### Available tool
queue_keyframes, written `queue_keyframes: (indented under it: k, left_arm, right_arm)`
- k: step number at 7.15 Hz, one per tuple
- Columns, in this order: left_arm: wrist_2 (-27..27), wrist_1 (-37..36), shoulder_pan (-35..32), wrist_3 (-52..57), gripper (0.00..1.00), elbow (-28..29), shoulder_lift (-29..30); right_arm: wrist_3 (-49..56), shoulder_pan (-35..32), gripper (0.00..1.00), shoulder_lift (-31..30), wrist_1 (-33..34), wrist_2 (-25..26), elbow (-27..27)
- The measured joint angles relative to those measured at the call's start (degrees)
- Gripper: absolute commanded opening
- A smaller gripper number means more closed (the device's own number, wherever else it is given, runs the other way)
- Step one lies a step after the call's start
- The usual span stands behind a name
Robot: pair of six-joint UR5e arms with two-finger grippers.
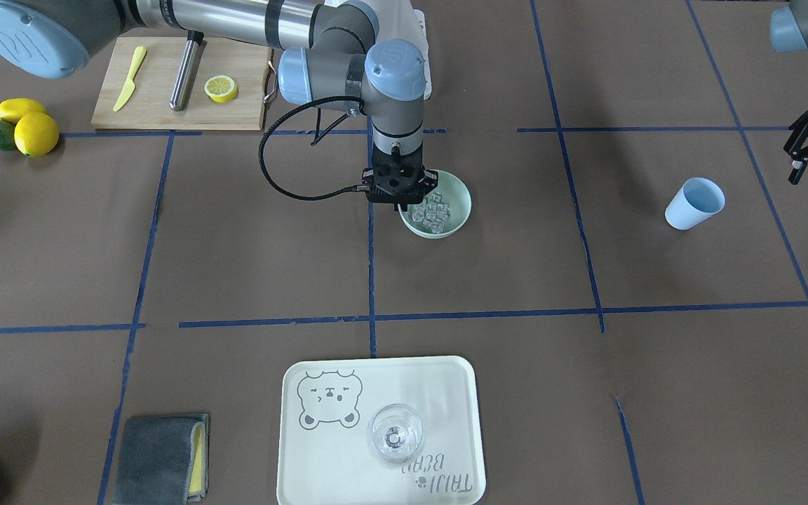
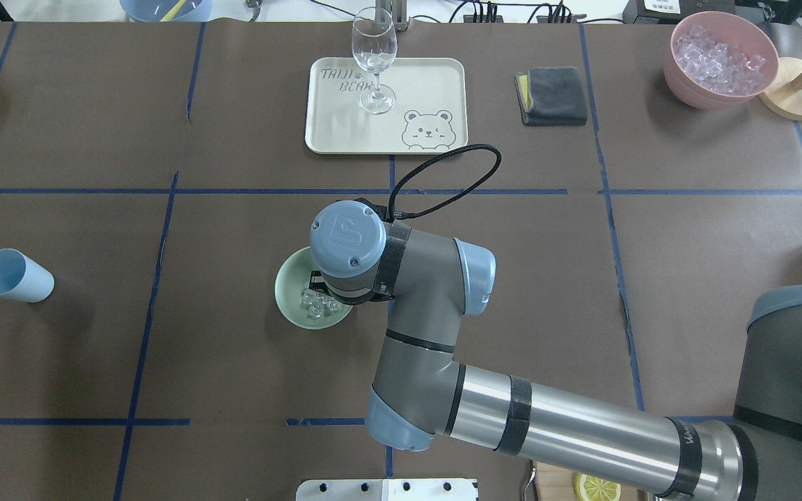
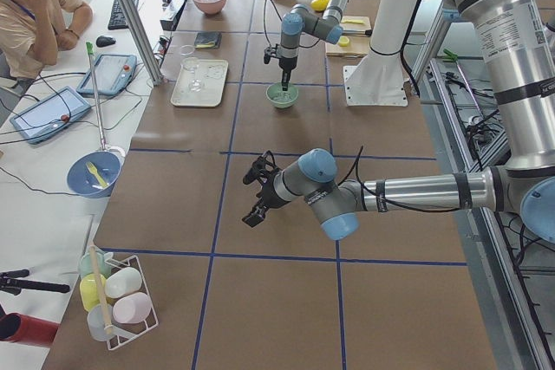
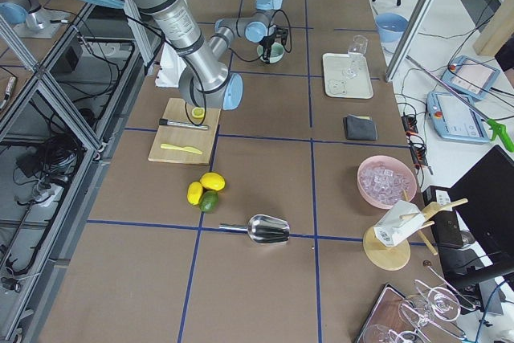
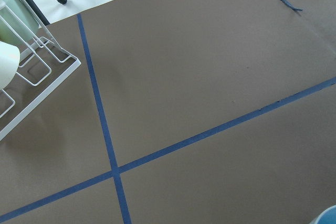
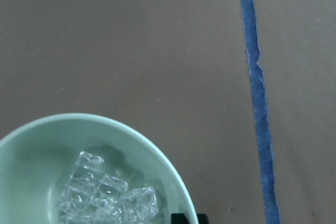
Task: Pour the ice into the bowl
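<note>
With the ice [image 1: 435, 214] already in the bowl [image 1: 464, 200], the right gripper [image 1: 405, 205] at its rim should be lifted straight. Its grasp is just closing.

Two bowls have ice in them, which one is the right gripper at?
The mint-green bowl mid-table, right gripper at its rim; the pink bowl sits at a corner.

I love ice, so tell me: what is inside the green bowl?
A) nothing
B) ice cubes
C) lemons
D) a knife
B: clear ice cubes lie heaped inside the bowl.
</note>
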State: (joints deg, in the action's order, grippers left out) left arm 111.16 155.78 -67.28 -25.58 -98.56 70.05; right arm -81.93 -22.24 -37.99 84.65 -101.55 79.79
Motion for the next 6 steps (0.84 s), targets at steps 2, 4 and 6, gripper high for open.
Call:
queue_keyframes:
  k: [2, 4, 6]
  left_arm:
    - [4.7, -4.5, -0.3, 0.1, 1.0, -0.1, 0.8]
    - [9.7, -8.9, -2.7, 0.4, 1.0, 0.0, 1.6]
    - [17.2, -19.2, -6.6, 0.6, 1.0, -0.6, 3.7]
  right_arm:
    - [-0.1, -3.4, 0.0, -3.4, -0.2, -2.5, 7.1]
    - [0.0, -8.4, 0.0, -17.0, -1.8, -5.8, 21.6]
    - [0.9, -16.0, 0.0, -34.7, -12.4, -12.3, 29.3]
